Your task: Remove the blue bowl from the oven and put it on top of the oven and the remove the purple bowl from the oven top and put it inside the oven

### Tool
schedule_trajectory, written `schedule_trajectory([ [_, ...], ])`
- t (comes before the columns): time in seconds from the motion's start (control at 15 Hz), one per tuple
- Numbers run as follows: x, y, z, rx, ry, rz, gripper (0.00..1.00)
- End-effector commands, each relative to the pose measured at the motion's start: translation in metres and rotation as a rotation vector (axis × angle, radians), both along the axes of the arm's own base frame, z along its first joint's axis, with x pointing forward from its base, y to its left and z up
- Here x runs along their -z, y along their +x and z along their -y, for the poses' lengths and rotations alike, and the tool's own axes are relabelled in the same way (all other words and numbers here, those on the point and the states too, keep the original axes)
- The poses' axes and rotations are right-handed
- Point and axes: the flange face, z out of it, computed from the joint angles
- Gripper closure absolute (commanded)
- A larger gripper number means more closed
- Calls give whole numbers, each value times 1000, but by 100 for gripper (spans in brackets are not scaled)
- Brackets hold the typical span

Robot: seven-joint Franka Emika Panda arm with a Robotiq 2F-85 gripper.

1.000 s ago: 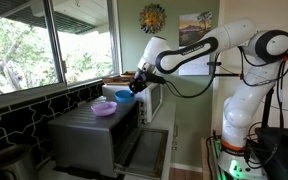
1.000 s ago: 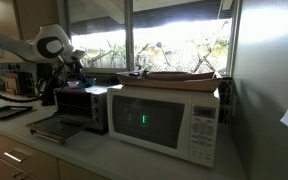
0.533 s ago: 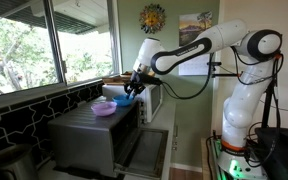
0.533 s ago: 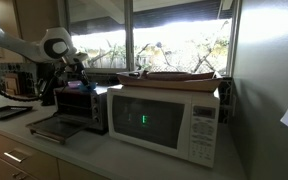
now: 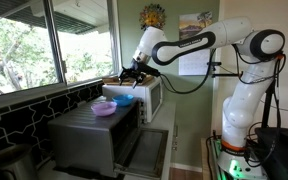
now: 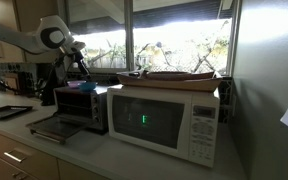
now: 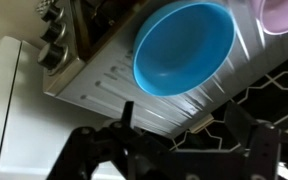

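In an exterior view the arm comes across from the right and the gripper (image 5: 132, 73) hangs just over the back end of the oven (image 5: 89, 135) top. The blue bowl (image 5: 124, 98) sits on that top almost straight below it. The purple bowl (image 5: 104, 108) is just beside the blue one, nearer the camera. The door (image 5: 146, 150) is dropped flat, so the cavity is open for whatever goes in next. My read is that the first half is done and the purple bowl is up next. There's a big window (image 5: 34, 45) on the left and black tiles (image 5: 24, 120) run behind the oven.

In an exterior view from the far end of the counter (image 6: 104, 155), the oven is small and dark beside a white microwave (image 6: 169, 118). The gripper is above it, clear of the top. The window light washes things out here but I can pick out both bowls.

The wrist view is the useful one. The blue bowl is upright, mouth up, flat on the brushed metal, which looks slick enough to let a light bowl slide if nudged. The purple bowl only shows as a sliver in the top right corner, very close to the blue one, and I can't tell if they touch. The jaws are spread wide along the bottom of the picture with nothing between them, so the gripper is empty. The oven's knobs (image 7: 54, 35) are at top left.
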Motion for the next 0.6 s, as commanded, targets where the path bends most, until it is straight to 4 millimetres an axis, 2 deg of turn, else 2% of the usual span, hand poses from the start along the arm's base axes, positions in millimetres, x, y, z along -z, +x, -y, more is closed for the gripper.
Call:
schedule_trajectory([
  [0.0,-7,-11,-31,-1,59,-8,0],
  [0.27,8,-12,-78,-16,120,-37,0],
  [0.53,28,-10,-106,-15,154,-94,0],
])
